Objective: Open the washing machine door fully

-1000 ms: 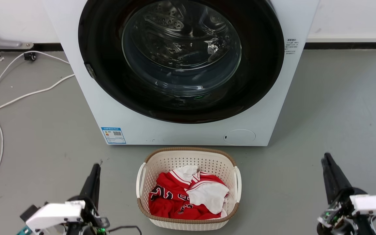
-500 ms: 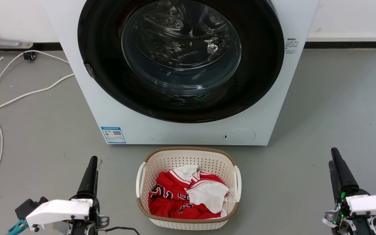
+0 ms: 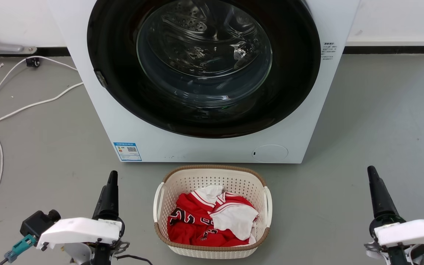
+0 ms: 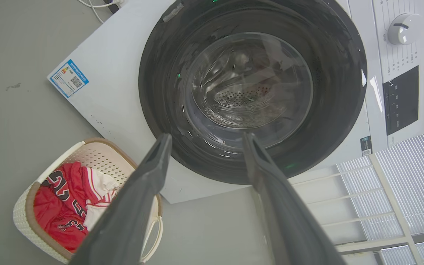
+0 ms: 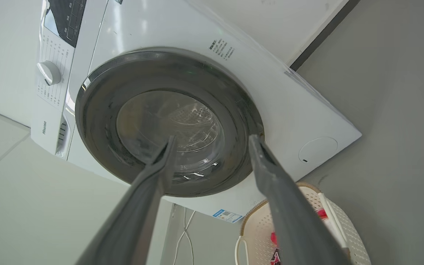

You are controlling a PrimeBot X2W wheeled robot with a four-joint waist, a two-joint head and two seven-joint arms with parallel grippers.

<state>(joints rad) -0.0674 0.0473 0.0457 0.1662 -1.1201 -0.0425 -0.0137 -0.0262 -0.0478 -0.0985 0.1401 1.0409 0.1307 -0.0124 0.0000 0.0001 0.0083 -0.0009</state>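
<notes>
Trailing across the grey floor (image 3: 381,110) at the far left, white cables (image 3: 31,106) run toward the wall. Right of them the left gripper (image 3: 112,176) hangs low over the floor, left of the basket (image 3: 212,170), pointing at the washer (image 3: 87,55). In the left wrist view its two fingers (image 4: 149,176) stand apart with nothing between them, well short of the machine.

A small blue label (image 3: 127,152) sits low on the washer's white front, near its left corner. The door (image 3: 204,66) is shut, its glossy black ring lying flush against the front and taking up most of it. The perforated steel drum shows through the clear glass bowl at its centre. A small grey tab sits on the ring's left edge. In the left wrist view a round dial (image 4: 402,28) and a dark control panel (image 4: 399,99) lie on the strip beyond the door.

The cream basket stands on the floor just in front of the washer, below the door, apart from both grippers. It holds red clothes (image 3: 197,224) with white trim and a white piece on top. A round cap (image 3: 270,154) sits low on the washer's front toward its right corner.

At the far right the right gripper (image 3: 372,173) hovers over the floor, well apart from the basket. In the right wrist view its fingers (image 5: 285,198) are spread and empty, aimed at the door without touching it.
</notes>
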